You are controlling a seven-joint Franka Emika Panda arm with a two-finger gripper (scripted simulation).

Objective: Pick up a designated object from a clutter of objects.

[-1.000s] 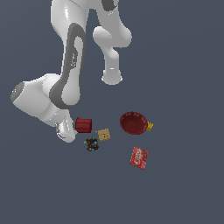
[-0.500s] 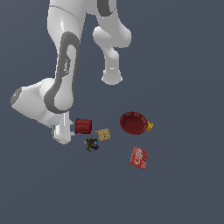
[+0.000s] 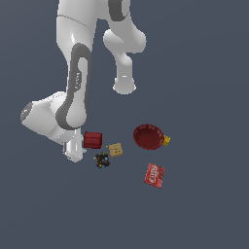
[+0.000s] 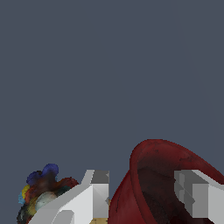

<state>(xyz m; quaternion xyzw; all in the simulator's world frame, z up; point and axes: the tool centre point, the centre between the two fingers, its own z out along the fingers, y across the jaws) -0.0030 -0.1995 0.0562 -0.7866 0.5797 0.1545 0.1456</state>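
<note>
The designated object, a dark red ribbed cup, lies on its side at the exterior view's left end of the clutter of objects. My gripper is low beside it, on its left in that view. In the wrist view the cup shows its open mouth, and my gripper is open. One finger stands just outside the cup's wall. The other finger sits in front of the mouth. I cannot tell whether either finger touches the cup.
A dark multicoloured cluster and a tan cracker-like square lie close to the cup. Farther to the exterior view's right are a red bowl, a small yellow piece and a flat red box.
The arm has shifted and lowered slightly, keeping the hand at the cup. The cup and the other items have not moved.
</note>
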